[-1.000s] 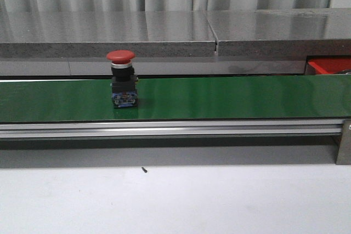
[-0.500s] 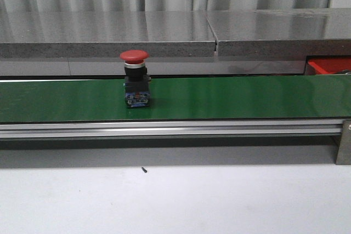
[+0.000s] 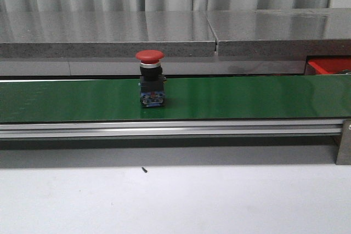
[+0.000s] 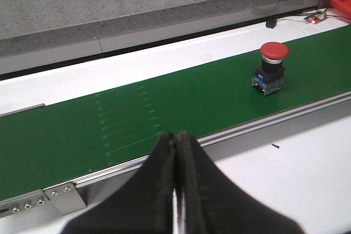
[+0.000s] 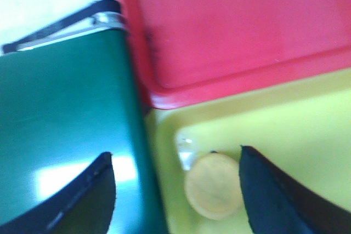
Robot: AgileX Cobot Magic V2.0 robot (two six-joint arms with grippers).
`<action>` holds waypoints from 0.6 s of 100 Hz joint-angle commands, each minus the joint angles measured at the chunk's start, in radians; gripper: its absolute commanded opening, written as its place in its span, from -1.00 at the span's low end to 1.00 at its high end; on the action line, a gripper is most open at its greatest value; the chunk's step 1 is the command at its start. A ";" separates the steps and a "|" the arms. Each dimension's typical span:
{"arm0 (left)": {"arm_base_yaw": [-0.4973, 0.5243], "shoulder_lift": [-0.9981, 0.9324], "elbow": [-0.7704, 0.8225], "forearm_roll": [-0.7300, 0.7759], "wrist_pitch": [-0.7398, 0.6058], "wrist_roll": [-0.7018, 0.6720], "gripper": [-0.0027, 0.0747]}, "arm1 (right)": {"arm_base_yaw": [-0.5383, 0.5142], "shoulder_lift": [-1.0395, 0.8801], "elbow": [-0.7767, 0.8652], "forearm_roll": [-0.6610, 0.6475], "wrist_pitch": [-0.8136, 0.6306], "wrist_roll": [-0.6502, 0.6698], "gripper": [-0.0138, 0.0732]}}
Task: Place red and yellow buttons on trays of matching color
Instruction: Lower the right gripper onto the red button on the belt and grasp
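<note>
Red button (image 3: 150,78) upright on green belt (image 3: 247,97), left claw (image 4: 176,145) pressed together, right claw (image 5: 175,190) spread over yellow button (image 5: 213,192)

There is one red button (image 3: 150,78), one yellow button (image 5: 213,193), one red tray (image 5: 230,31), one yellow tray (image 5: 285,124), and one green belt (image 3: 247,98).
</note>
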 commanded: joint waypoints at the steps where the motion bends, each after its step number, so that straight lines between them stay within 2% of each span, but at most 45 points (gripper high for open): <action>1: -0.008 0.007 -0.023 -0.010 -0.073 -0.007 -0.98 | 0.048 -0.048 -0.023 0.011 -0.036 -0.007 0.43; 16: -0.008 0.007 -0.023 -0.010 -0.073 -0.007 -0.98 | 0.184 -0.048 -0.029 0.011 -0.030 -0.007 0.33; 33: -0.008 0.007 -0.023 -0.010 -0.073 -0.007 -0.98 | 0.337 -0.043 -0.057 0.010 -0.019 -0.007 0.33; 60: -0.008 0.007 -0.023 -0.010 -0.073 -0.007 -0.98 | 0.474 -0.035 -0.172 0.010 0.138 -0.036 0.34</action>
